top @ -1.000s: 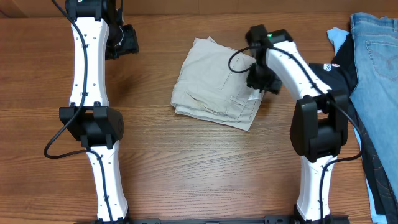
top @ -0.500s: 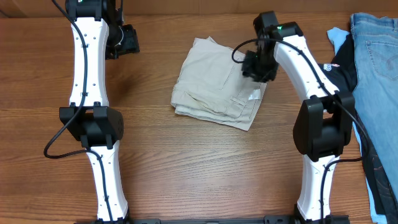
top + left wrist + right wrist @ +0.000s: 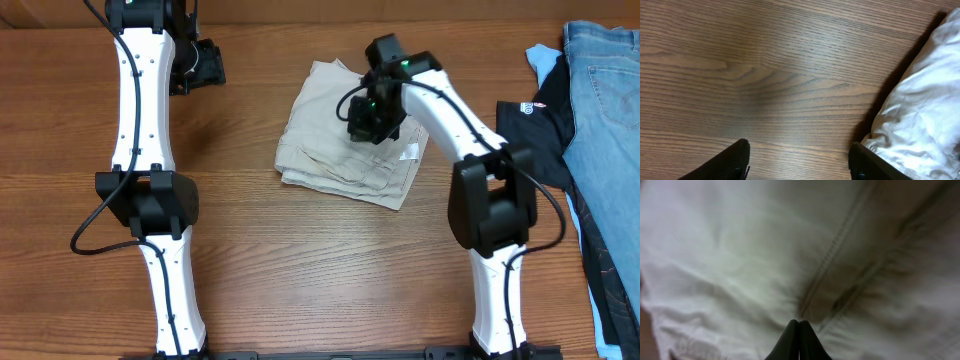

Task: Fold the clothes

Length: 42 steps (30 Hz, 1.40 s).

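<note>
The clothes [image 3: 335,140] are a beige garment lying folded in a rough square at the table's middle. My right gripper [image 3: 368,118] hovers over its upper right part. In the right wrist view the beige fabric [image 3: 740,255] fills the frame, with a seam running down to my right gripper [image 3: 799,325], whose two black fingers are shut tip to tip against the cloth with no fold between them. My left gripper [image 3: 212,66] sits at the far left, apart from the garment. Seen from the left wrist, the left gripper [image 3: 800,150] stands open over bare wood, the garment's edge [image 3: 925,115] to its right.
A black shirt with a white logo [image 3: 535,125] lies at the right, partly under blue jeans [image 3: 605,120] along the right edge. A light blue cloth [image 3: 542,58] peeks out behind them. Bare wooden table [image 3: 300,270] surrounds the folded garment.
My right gripper has moved left from the garment's right edge to over its upper part, and its fingers have closed. The left arm has stayed in place.
</note>
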Available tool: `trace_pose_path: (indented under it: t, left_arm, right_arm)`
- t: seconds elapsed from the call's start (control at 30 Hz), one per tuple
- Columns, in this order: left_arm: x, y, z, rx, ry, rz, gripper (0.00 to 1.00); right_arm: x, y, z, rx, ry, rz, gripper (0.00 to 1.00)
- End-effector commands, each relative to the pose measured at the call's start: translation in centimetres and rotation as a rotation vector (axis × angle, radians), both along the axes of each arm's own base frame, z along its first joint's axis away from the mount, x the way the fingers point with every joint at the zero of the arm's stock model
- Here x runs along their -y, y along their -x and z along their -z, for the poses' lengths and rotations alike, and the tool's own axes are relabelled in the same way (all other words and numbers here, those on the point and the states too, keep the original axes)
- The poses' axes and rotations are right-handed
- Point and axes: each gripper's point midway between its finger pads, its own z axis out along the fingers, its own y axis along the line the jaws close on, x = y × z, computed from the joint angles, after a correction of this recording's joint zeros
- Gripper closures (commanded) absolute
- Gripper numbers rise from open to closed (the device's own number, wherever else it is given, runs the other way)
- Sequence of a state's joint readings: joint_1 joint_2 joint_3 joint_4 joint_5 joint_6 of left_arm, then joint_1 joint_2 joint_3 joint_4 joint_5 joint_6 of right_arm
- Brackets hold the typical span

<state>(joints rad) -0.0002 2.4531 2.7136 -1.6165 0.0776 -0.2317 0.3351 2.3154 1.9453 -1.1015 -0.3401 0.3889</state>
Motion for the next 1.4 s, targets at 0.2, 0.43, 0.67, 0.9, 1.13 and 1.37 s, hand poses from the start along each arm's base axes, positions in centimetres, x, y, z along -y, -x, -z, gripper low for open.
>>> trace_pose_path:
  t: [0.2, 0.43, 0.67, 0.9, 1.13, 1.37]
  left_arm:
    - [-0.5, -0.3, 0.2, 0.005, -0.014, 0.007, 0.23]
    - [-1.3, -0.3, 0.2, 0.004, -0.014, -0.009, 0.2]
    - [-1.5, -0.3, 0.2, 0.006, -0.016, 0.002, 0.21]
    - [1.7, -0.2, -0.2, 0.022, 0.11, 0.132, 0.42]
    - [6.7, 0.5, 0.0, 0.007, 0.236, 0.257, 0.96]
    - [13.4, 1.8, 3.3, -0.069, 0.336, 0.379, 0.96]
  right_arm:
    - [-7.5, 2.2, 3.0, -0.054, -0.116, -0.057, 0.96]
    - [-14.5, 5.2, 2.7, -0.027, -0.207, -0.189, 0.96]
    - [-12.9, 2.4, -2.4, 0.121, -0.045, -0.178, 0.96]
    - [-6.2, -2.5, -13.4, 0.318, 0.065, -0.055, 0.27]
    - [6.0, -6.1, -17.5, 0.322, 0.123, 0.223, 0.12]
    - [16.6, -6.6, -17.0, 0.218, 0.095, 0.423, 0.11]
